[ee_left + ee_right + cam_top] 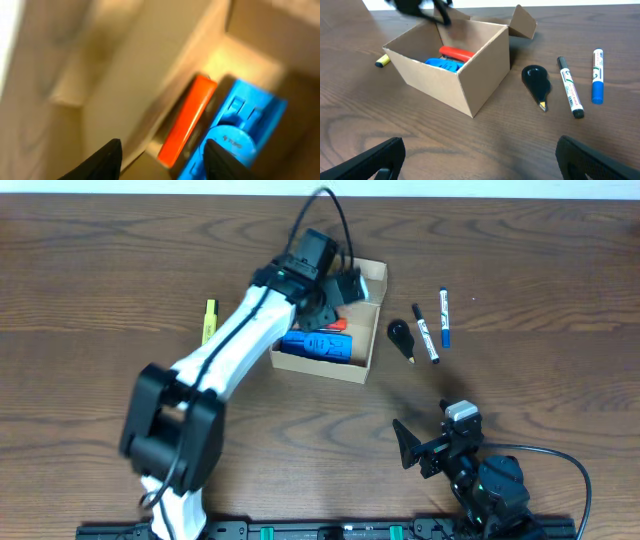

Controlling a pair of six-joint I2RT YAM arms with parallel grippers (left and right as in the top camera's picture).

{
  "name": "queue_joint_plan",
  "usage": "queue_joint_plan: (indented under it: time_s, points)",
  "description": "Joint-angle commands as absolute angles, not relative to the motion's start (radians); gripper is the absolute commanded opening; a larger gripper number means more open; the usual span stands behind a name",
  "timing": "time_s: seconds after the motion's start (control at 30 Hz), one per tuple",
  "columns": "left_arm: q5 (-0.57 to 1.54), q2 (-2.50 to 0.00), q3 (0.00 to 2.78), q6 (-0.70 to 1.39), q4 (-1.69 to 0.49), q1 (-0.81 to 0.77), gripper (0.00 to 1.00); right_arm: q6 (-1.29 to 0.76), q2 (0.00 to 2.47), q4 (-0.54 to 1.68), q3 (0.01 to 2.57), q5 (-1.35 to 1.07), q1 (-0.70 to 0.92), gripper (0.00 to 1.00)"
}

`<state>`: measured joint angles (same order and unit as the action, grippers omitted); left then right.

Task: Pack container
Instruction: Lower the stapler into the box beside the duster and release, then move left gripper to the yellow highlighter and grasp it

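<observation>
Dark wood-grain worktop, matte. Tan cardboard box (pixel 322 366) sits mid-worktop with its flap open at the back; a smooth orange tool (pixel 187 120) and a blue plastic piece (pixel 245 130) lie inside. Left hand (pixel 164 150) hangs above the box, fingers spread, pinching nothing. Right hand (pixel 480 165) is spread wide and empty at front right. Risk: reaching in could catch a thin wall or the flap and drag the light box. Round black marker (pixel 427 338) and blue marker (pixel 444 318) may roll if nudged.
</observation>
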<state>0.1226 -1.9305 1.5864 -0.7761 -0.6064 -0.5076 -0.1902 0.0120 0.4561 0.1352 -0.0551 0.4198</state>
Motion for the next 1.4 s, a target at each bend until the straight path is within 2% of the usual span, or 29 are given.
queue_joint_plan:
  time_s: [0.0,0.1,0.3,0.4,0.57,0.67,0.83,0.97,1.2,1.37]
  points:
    - [0.114,-1.812,1.629,-0.583,-0.633,-0.504,0.54,-0.186,0.006,0.456,0.13,-0.049,0.425,0.99]
    - [0.071,-1.732,1.629,-0.502,-0.682,-0.503,0.61,-0.186,0.006,0.456,0.13,-0.049,0.425,0.99]
    - [-0.159,-1.598,1.629,-0.365,-0.886,-0.502,0.57,-0.186,0.006,0.456,0.13,-0.049,0.425,0.99]
    - [-0.22,-1.572,1.629,-0.286,-1.006,-0.488,0.6,-0.186,0.006,0.456,0.13,-0.049,0.425,0.99]
    - [-0.212,-1.574,1.618,-0.14,-1.14,-0.384,0.5,-0.186,0.006,0.456,0.13,-0.049,0.425,0.99]
    - [-0.177,-1.579,1.596,-0.115,-1.129,-0.282,0.47,-0.186,0.006,0.456,0.13,-0.049,0.425,0.99]
    - [0.036,-1.584,1.559,-0.116,-1.052,-0.096,0.51,-0.186,0.006,0.456,0.13,-0.049,0.425,0.99]
    - [0.087,-1.588,1.551,-0.118,-1.026,0.002,0.52,-0.186,0.006,0.456,0.13,-0.049,0.425,0.99]
    - [0.1,-1.589,1.551,-0.155,-1.01,0.027,0.51,-0.186,0.006,0.456,0.13,-0.049,0.425,0.99]
    - [0.198,-1.589,1.551,-0.205,-1.013,0.026,0.51,-0.186,0.006,0.456,0.13,-0.049,0.425,0.99]
